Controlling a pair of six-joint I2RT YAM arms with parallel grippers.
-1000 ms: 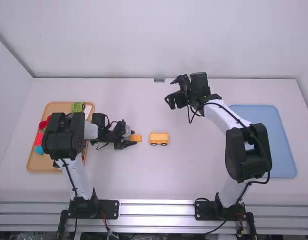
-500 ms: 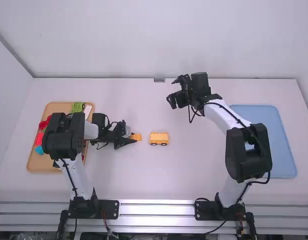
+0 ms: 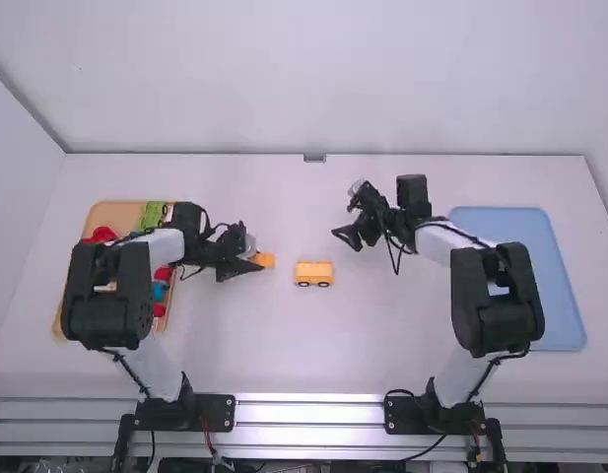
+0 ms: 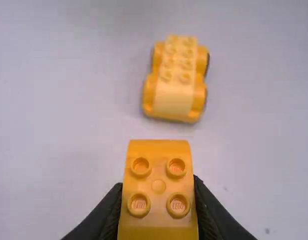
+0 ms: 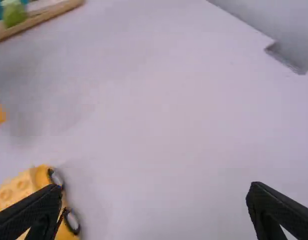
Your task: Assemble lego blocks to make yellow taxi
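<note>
And there it is, centre stage on the pale worktop (image 3: 284, 345): the yellow wheeled base (image 3: 314, 274), upright, with paired round studs on top, a smooth stretch at one end, rounded guards along its sides and dark-rimmed wheels below. Just beside it, with a gap between, comes the yellow block (image 4: 158, 190), gripped in the left end effector (image 3: 250, 264), whose fingers sit narrow, one on each side. What a tidy piece: four studs in a square, a small round mark in the middle, and a smooth curved end facing the base. Across the base is the right end effector (image 3: 343, 239), over the worktop and spread wide, nothing between its fingers. Farther out, the wooden tray (image 3: 116, 212) at the left holds red, green and blue pieces, and the blue tray (image 3: 565, 296) lies under and beside the right arm. Now for the awkward bits! The left arm covers much of the wooden tray, so its pieces can't be counted; the near end of the block is cut off in the left wrist view; and in the right wrist view the base is cropped at the corner, partly behind a finger, with the wooden tray a blur.
</note>
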